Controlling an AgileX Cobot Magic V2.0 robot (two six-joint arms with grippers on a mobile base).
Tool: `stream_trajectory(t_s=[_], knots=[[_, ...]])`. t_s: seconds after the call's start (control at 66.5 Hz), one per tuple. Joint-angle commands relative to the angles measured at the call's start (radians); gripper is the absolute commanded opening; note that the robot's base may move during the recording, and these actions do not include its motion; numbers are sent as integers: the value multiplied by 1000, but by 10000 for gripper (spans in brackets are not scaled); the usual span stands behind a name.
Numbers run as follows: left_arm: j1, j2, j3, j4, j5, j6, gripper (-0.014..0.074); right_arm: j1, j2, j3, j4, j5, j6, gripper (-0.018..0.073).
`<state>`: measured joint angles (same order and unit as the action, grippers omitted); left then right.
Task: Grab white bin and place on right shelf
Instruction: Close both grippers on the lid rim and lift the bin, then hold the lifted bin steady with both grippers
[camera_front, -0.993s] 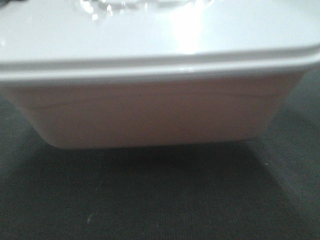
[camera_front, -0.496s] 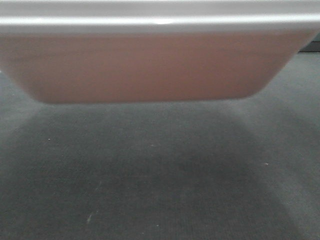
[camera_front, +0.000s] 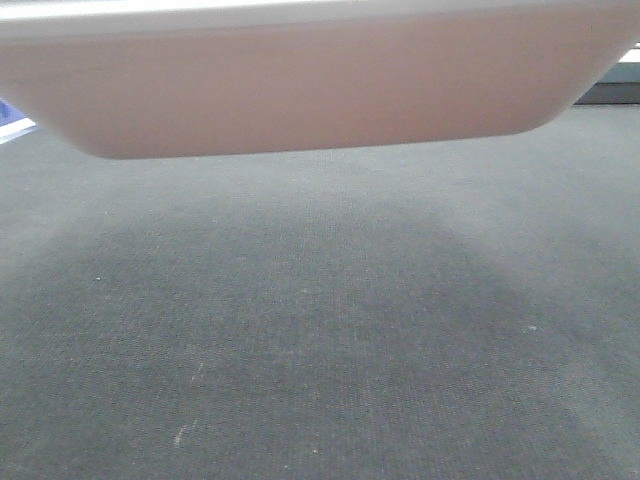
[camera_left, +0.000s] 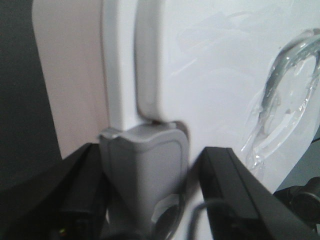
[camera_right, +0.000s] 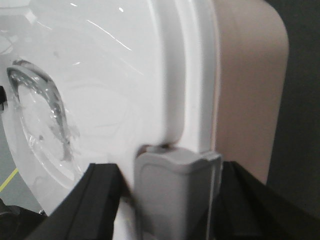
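between the fingers of the left gripper (camera_left: 152, 152) sits a grey latch (camera_left: 142, 175) on one end of the white bin (camera_front: 300, 90). the right gripper (camera_right: 167, 170) straddles a second latch (camera_right: 172, 190) at the opposite end. the fingers stand close beside each latch, but i cannot tell whether they pinch it. below both grippers, the bin hangs clear of a grey carpet (camera_front: 320, 340). likely risks: a latch slipping free, or uneven arms tilting the tub until it drops. the right shelf is not in view.
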<state>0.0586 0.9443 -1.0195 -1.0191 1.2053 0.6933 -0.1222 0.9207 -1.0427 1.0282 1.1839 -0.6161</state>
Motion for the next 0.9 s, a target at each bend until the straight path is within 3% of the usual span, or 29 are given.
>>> stream_trajectory(t_s=[0.0,0.286,0.436,0.888], knots=[[-9,-16,-33,-202,22,15,248,8,-18,-35,177,131,-6,429],[-9,-16,-33,-220,14,15,248,8,-18,-35,177,128,-6,429],[-9,-16,-33,-265,4,15,218,8,-18,-35,177,127,-6,429],[-9,-16,-33,-264,12,15,208,8,-18,-35,177,126,-6,429]])
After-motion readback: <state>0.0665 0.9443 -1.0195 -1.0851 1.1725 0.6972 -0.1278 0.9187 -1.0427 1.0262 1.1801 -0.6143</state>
